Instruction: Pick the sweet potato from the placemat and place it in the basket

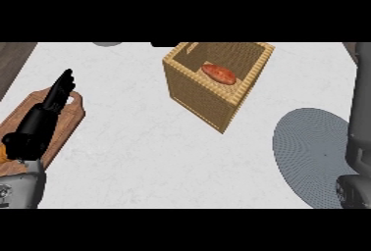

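Now sweet potato [219,73] — lengthwise upper-left to lower-right

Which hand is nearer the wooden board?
Left. The left hand hangs over the wooden board, fingers straight. The right hand is not visible; only its forearm shows at the far edge by the placemat.

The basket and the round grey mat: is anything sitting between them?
No. In the head view, only bare white counter lies between the basket and the grey mat. The sweet potato is inside the basket.

White counter [138,147], wicker basket [210,93], grey placemat [311,147], wooden board [62,122]
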